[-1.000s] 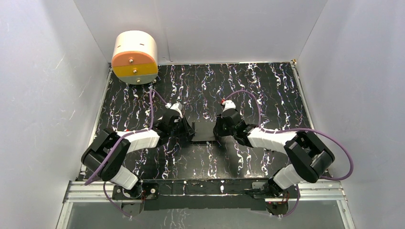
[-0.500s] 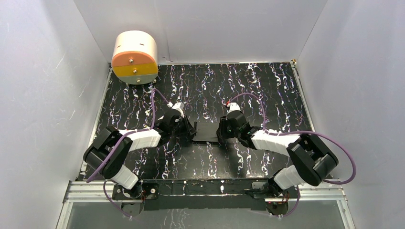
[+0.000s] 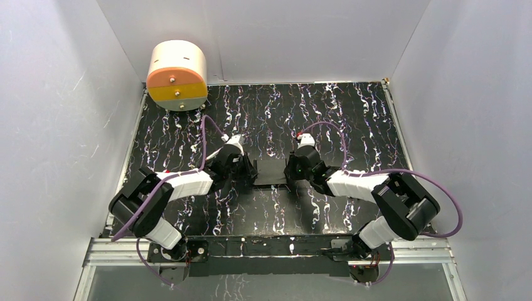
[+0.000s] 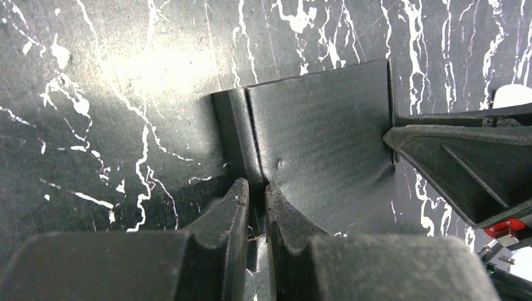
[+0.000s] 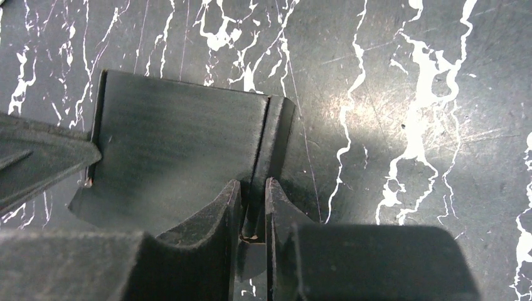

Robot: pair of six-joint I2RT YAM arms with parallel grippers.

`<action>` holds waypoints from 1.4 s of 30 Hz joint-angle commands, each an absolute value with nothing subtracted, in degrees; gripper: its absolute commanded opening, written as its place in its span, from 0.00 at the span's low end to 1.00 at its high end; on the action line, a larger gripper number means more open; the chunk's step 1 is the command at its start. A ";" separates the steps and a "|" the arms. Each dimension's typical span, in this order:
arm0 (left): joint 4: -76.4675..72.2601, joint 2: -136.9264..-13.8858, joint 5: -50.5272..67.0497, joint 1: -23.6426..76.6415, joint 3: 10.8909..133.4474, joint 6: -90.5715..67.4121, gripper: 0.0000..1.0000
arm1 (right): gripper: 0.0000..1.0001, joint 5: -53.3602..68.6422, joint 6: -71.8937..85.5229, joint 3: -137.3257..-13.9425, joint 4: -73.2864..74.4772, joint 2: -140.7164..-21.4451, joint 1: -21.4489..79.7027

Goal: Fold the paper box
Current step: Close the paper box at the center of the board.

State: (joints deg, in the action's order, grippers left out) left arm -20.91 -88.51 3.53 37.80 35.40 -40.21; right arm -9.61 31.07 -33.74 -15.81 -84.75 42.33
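Left gripper (image 4: 256,189) and right gripper (image 5: 253,188), each clamped on a narrow end flap of the paper box (image 3: 271,172) lying mid-frame on the table (image 3: 354,119): end-flap creasing seems in hand, the next move likely needing both flaps turned evenly (the canister (image 3: 177,74), upper left, obstructs nothing).

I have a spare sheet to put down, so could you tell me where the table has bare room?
Bare: the far strip of the table right of the cream drum, and the band nearer than the paper box. Crowded: the centre, where the left gripper and right gripper pinch its ends.
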 commanded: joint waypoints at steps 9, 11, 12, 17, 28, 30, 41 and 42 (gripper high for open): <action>-7.22 -80.60 3.06 43.06 30.56 -38.58 0.20 | 0.36 -13.98 27.75 -36.40 -0.65 -78.67 49.75; -6.51 -79.33 2.58 42.72 31.20 -38.20 0.22 | 0.46 -15.16 24.85 -37.48 -0.10 -76.25 49.72; -6.24 -78.61 2.23 42.64 31.46 -38.11 0.24 | 0.52 -15.49 23.41 -37.89 -0.09 -75.11 49.69; -2.78 -73.09 0.79 41.67 32.21 -37.74 0.40 | 0.77 -11.31 13.20 -38.30 1.29 -68.31 49.65; 0.49 -64.17 2.29 36.28 31.71 -38.41 0.59 | 0.88 -0.43 -4.95 -39.48 -2.44 -63.49 49.64; 0.47 -65.55 3.39 36.13 32.23 -38.24 0.60 | 0.91 1.51 -6.73 -38.79 -3.62 -63.50 49.66; -5.22 -70.36 10.80 36.12 29.62 -42.97 0.54 | 0.76 -9.71 10.26 -38.61 -5.38 -72.66 49.38; -5.45 -70.97 10.96 36.12 29.50 -42.98 0.54 | 0.74 -9.76 11.31 -38.06 -5.83 -73.46 49.37</action>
State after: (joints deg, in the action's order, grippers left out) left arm -3.84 -69.25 7.35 36.36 30.39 -41.50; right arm -6.48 3.86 -37.17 -2.04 -71.37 49.52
